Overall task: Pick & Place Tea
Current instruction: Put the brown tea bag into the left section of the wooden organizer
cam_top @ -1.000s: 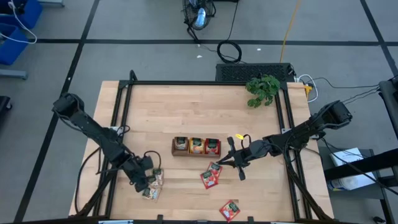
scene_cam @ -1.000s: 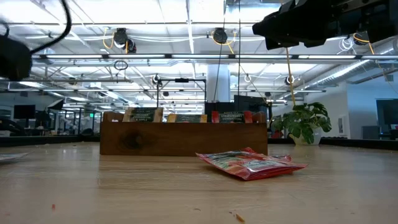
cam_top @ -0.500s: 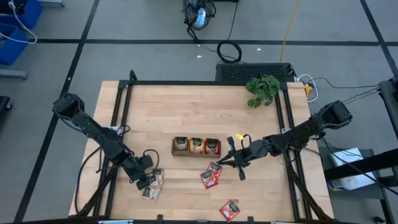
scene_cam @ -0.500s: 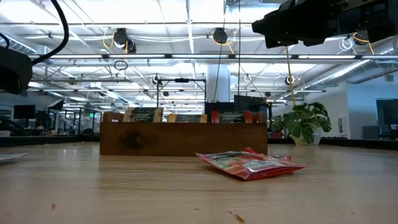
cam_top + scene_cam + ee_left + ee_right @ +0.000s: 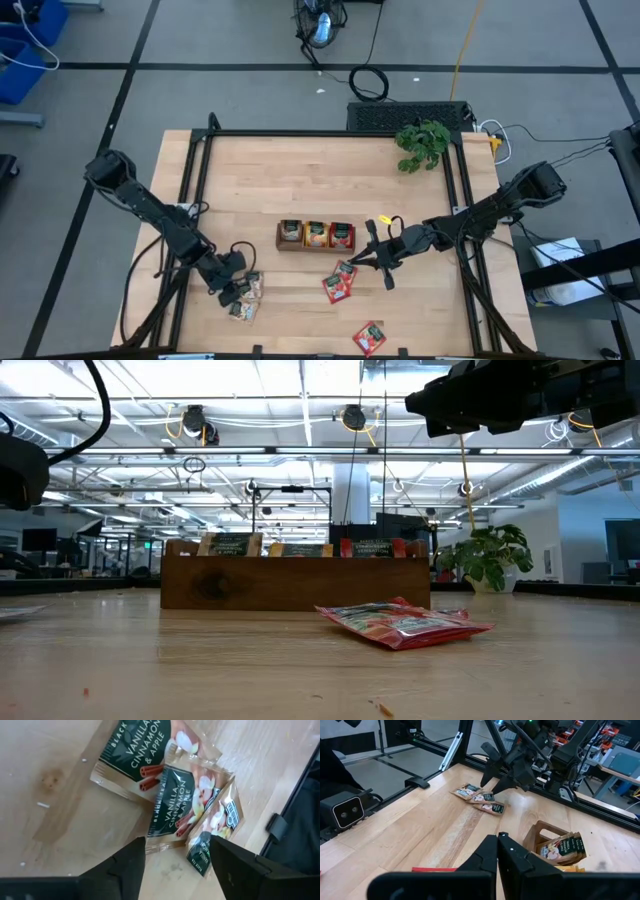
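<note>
High view: tray [image 5: 316,247] compartments each hold tea sachets [image 5: 316,234].

1. a dark green tea sachet [image 5: 134,757] read "black", "vanilla cinnamon & apple".
2. the second sachet [image 5: 176,800], overlapping the first sachet's edge, read "vanilla cinnamon & apple".
3. the third sachet [image 5: 216,832], tilted against the second, carried print too small to read.
</note>
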